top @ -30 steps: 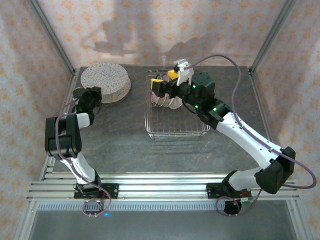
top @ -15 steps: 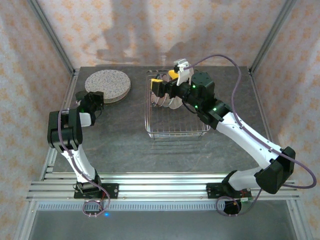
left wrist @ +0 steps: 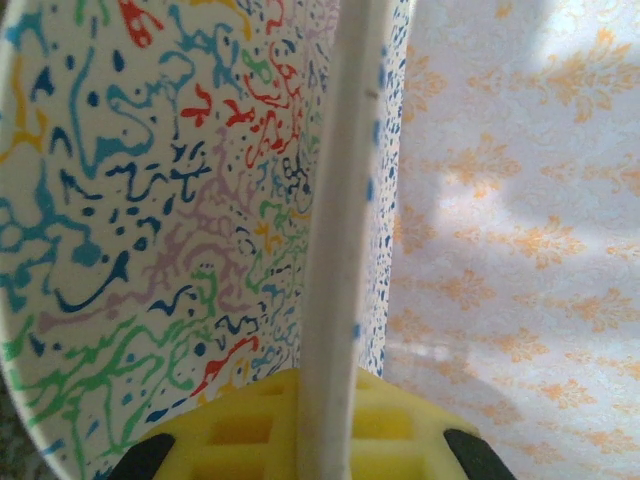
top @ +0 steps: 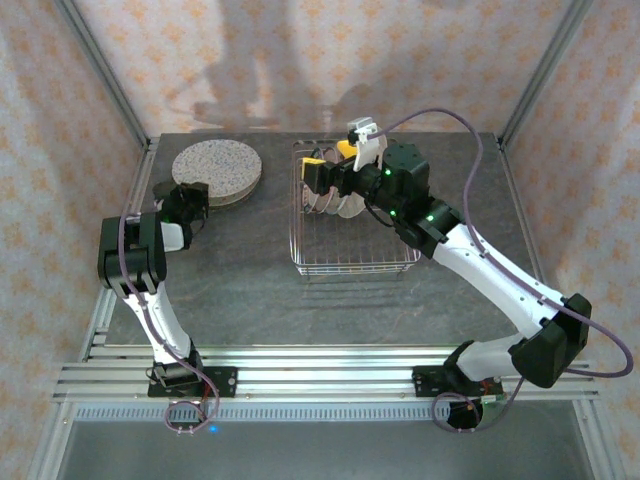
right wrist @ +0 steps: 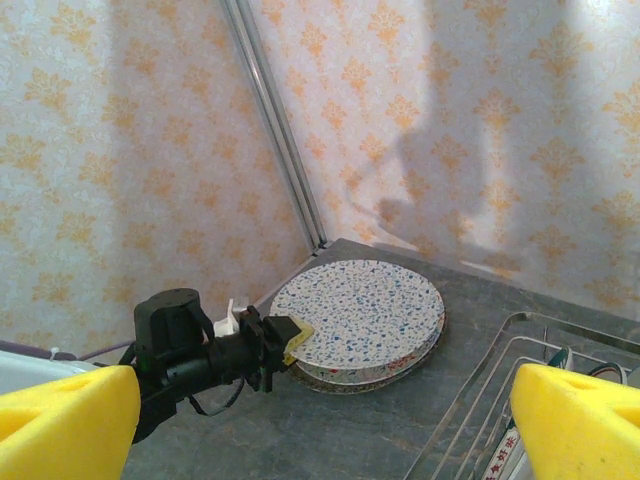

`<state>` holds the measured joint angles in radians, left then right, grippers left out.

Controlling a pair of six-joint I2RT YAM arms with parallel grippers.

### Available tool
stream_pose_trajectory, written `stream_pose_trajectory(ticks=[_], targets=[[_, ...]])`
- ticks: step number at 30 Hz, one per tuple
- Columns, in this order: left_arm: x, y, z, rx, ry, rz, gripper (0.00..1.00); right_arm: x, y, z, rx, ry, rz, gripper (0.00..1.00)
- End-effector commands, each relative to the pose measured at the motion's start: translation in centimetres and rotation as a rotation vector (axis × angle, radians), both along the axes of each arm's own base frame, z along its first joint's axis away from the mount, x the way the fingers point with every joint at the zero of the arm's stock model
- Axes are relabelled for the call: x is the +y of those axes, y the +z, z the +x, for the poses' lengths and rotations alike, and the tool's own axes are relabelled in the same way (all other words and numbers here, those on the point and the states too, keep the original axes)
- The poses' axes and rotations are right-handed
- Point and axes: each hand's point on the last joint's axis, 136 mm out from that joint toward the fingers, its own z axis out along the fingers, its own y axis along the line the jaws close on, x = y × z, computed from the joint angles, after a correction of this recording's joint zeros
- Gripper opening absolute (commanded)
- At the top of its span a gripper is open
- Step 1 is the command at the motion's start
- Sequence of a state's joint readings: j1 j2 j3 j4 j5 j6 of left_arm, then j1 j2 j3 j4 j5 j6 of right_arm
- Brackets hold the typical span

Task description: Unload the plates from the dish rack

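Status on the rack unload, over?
Left gripper shut on rim of round blue-speckled plate atop stack. Right gripper open above silver wire dish rack; patterned plates inside. No obstruction seen.

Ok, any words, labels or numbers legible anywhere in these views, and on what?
Nothing reads outright.
On a plate rim in the dish rack, right wrist view: red marks like lettering, too small and cropped to read.
On the gripped plate in the left hand: coloured squiggles, a pattern, no words.
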<state>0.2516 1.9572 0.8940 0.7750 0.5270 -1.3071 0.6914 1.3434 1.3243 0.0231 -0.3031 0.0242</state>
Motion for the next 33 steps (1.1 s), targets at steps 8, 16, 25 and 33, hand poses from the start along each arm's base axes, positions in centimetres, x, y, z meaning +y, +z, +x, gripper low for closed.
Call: stream_pose_trajectory(ticks=[8,16,25,33], targets=[[0.8,2.6,2.0,-0.098,-0.023,0.047,0.00,-0.1,2.5,-0.5,-0.038,0.003,0.032,0.95],[0.9,2.0,1.9,-0.069,-0.025,0.050,0.13,-0.1,2.5,-0.3,-0.031,-0.005,0.035,0.95],[0.9,1.9,1.8,-0.048,-0.035,0.060,0.23,-0.2,2.8,-0.3,-0.031,-0.010,0.044,0.95],[0.8,1.6,1.6,-0.002,-0.055,0.068,0.37,-0.3,3.0,-0.4,-0.027,-0.011,0.053,0.95]])
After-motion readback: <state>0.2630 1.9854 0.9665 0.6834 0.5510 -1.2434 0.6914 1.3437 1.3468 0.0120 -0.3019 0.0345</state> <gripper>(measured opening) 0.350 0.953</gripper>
